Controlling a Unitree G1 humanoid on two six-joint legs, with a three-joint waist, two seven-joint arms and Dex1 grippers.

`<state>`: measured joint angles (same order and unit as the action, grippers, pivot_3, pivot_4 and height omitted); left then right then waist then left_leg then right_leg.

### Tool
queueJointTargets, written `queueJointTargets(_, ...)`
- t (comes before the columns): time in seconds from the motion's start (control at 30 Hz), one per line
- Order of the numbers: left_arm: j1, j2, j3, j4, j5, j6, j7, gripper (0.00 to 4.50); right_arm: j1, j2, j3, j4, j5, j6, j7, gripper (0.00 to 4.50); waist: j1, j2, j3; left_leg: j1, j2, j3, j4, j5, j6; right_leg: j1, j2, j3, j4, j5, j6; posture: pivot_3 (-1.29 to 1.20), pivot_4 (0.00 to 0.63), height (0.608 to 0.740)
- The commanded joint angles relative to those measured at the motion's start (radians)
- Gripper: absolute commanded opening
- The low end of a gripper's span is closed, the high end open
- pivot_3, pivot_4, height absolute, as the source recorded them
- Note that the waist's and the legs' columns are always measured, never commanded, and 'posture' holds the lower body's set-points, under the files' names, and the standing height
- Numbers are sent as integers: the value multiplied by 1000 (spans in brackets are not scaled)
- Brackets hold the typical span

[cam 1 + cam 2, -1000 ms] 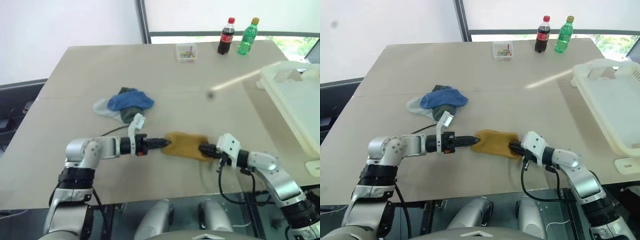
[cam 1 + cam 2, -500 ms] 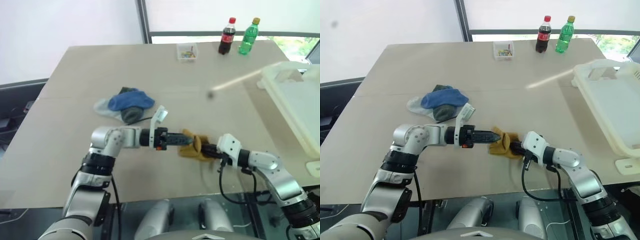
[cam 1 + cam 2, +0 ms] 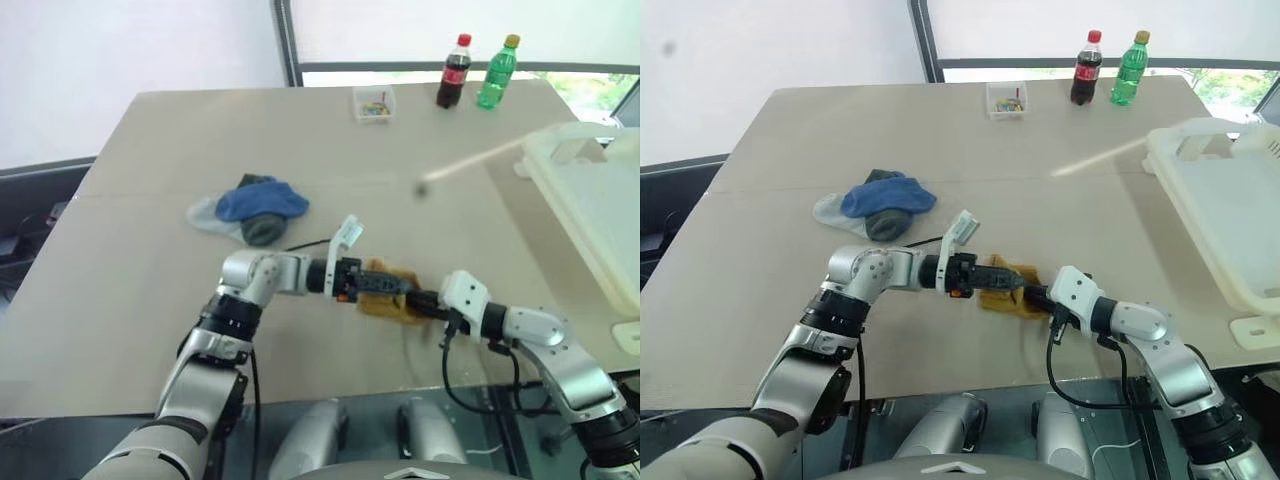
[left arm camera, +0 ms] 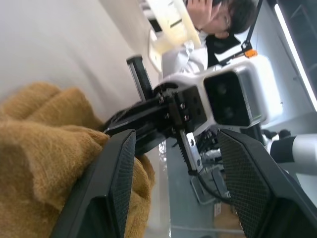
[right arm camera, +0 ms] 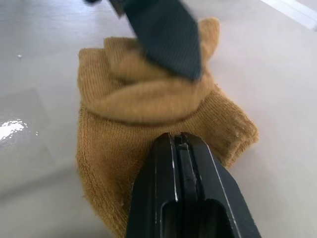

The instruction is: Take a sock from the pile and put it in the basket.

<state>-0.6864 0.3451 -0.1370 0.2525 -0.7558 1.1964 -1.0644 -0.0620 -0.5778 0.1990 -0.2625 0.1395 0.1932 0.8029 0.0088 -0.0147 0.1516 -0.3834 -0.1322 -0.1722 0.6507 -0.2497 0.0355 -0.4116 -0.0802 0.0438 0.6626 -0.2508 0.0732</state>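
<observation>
1. Left eye view: the left tool point(image 3: 400, 285) reaches level across the near part of the worktop point(image 3: 150, 180) toward the right, its fingers laid over the mustard sock point(image 3: 390, 300). The right tool point(image 3: 425, 299) comes in from the right and meets the same sock at its right edge. The sock lies bunched on the worktop between the two tools.
2. Left eye view, farther off: the pile point(image 3: 250, 208) of blue, dark and pale socks sits left of centre, apart from the mustard sock. The basket point(image 3: 590, 215) stands at the right edge of the worktop, well apart from both tools.
3. Right eye view: at the far edge stand a cola bottle point(image 3: 1087, 68) and a green bottle point(image 3: 1129, 68) side by side, with a small clear box point(image 3: 1006, 100) of coloured bits to their left.
4. Left wrist view: the left tool's two fingers point(image 4: 116, 183) stand parted, released, with folds of the mustard sock bunched against one of them. Beyond them the right tool's black tip pushes into the sock. A person sits in the background.
5. Right wrist view: the right tool is clenched, its two fingers point(image 5: 185, 188) pressed together with the tip against the sock's fabric; whether any cloth is pinched I cannot tell. A finger of the left tool lies over the far folds of the sock.
</observation>
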Motion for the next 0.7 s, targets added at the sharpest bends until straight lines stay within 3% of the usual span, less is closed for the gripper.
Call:
queueJointTargets(0.03,8,48,88,-63,-31,-11,1,2753,7,-7,-11,-17,-5,11,-6,129,-1,0,0,0,0,0,0,0,0,0,0,0,0,0,0,0,150,740)
queueJointTargets(0.17,53,83,204,-83,-51,19,81,2753,4,-1,1,-11,-8,8,-3,129,1,0,0,0,0,0,0,0,0,0,0,0,0,0,0,0,150,740)
queueJointTargets(0.3,145,88,236,-150,-68,44,131,2753,-1,5,5,-4,-6,6,3,129,1,0,0,0,0,0,0,0,0,0,0,0,0,0,0,0,150,740)
queueJointTargets(0.7,161,-19,112,-214,-70,42,151,2753,-12,-1,1,4,1,10,31,129,1,0,0,0,0,0,0,0,0,0,0,0,0,0,0,0,150,740)
